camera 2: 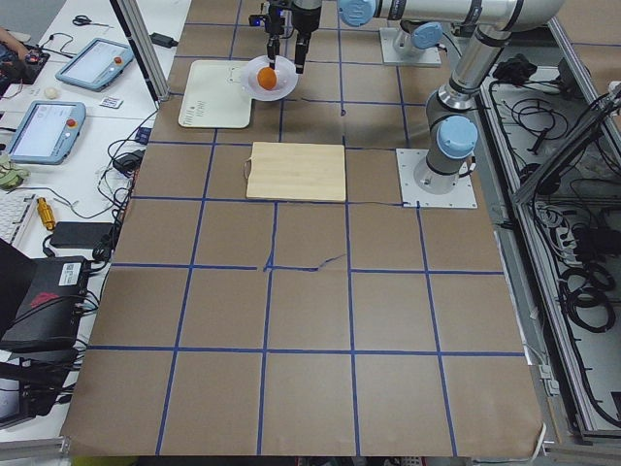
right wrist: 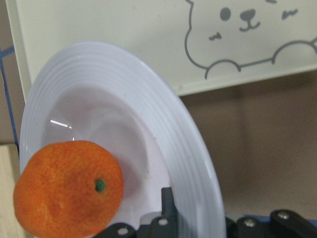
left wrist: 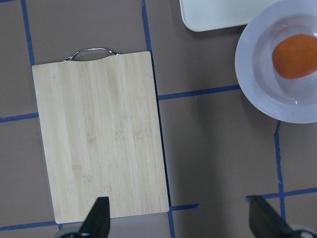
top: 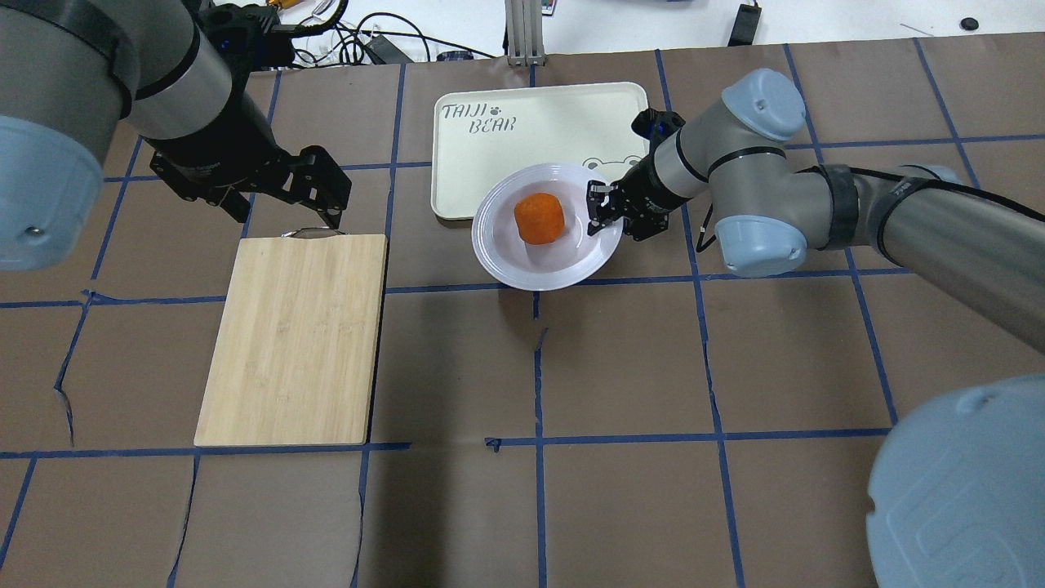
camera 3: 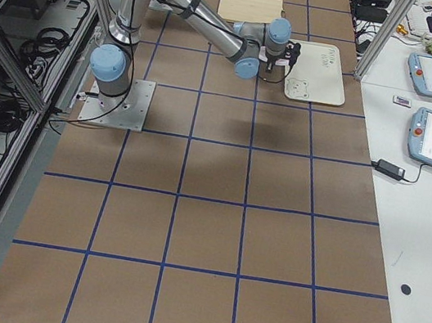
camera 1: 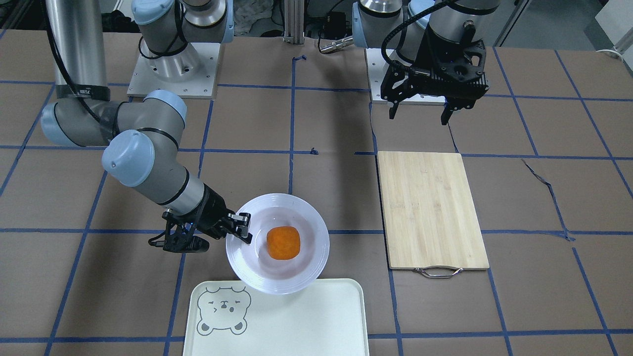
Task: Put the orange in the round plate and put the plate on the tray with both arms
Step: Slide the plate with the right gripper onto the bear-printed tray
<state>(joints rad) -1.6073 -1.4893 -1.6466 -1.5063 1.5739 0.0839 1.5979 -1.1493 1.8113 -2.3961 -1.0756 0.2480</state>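
The orange [camera 1: 283, 243] sat in the round plate [camera 1: 316, 227], which overlapped the tray [camera 1: 306, 321] edge. My right end effector [camera 1: 242, 228] was clenched on its rim; the left end effector [camera 1: 419, 117] hung released, well apart from the tray. I judged the plate next needed carrying fully aboard.

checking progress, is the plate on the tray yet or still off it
Not yet: the round plate only overlaps the tray's edge, mostly over the table, the right jaws pinching its rim.

Pale tray [camera 3: 320, 73] beside right arm [camera 3: 209, 21]
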